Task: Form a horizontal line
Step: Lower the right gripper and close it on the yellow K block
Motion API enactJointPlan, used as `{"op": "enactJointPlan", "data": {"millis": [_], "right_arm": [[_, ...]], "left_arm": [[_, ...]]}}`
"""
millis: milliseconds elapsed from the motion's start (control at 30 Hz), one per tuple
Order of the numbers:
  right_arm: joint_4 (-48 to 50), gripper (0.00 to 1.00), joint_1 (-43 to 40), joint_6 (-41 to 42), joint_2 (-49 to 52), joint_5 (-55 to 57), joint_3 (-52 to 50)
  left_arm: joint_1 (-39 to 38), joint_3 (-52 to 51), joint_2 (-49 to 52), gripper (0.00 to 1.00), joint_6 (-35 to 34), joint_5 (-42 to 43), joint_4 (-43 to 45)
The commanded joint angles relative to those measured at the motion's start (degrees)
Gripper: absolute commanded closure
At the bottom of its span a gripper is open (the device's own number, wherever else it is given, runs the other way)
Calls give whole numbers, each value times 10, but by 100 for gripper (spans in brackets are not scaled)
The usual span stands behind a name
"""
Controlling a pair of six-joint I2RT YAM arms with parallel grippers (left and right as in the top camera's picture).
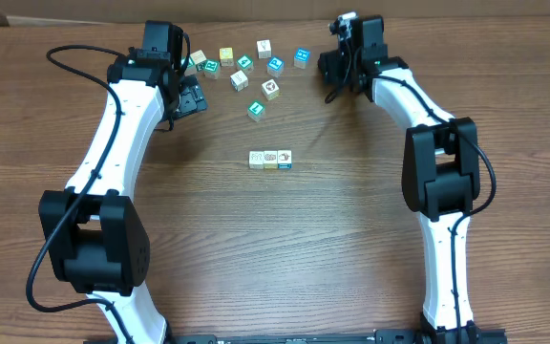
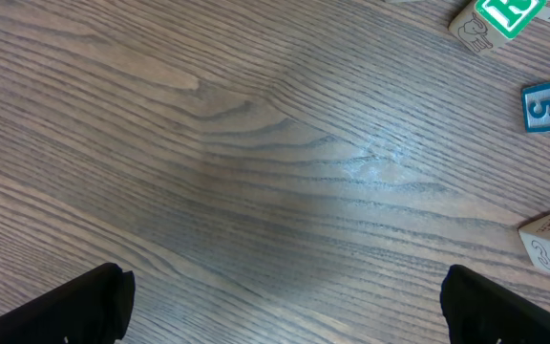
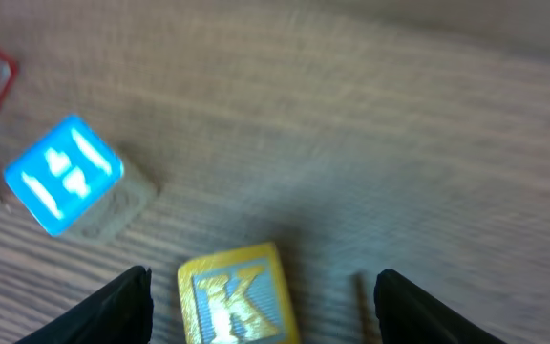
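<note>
Three touching cubes make a line (image 1: 270, 160). The left gripper (image 2: 285, 287) and right gripper (image 3: 261, 279) have jaws spread wide. A yellow K cube (image 3: 237, 304) sits loose between the right one's.

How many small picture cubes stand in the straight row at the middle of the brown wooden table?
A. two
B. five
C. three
C: in the overhead view the row of small picture cubes holds three cubes, side by side, on the brown wooden table.
</note>
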Motion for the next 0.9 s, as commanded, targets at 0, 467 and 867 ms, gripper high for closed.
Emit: {"op": "enactJointPlan", "data": {"millis": [0,467,867], "right_arm": [[-1,35,3,-7,13,-28,-3],[-36,54,8,26,2,-25,-2],[-78,58,51,26,-40,104,-2]], "left_arm": [[-1,14,7,0,1,-8,-1],[-1,14,7,0,1,-8,-1],[-1,14,7,0,1,-7,-1]]}}
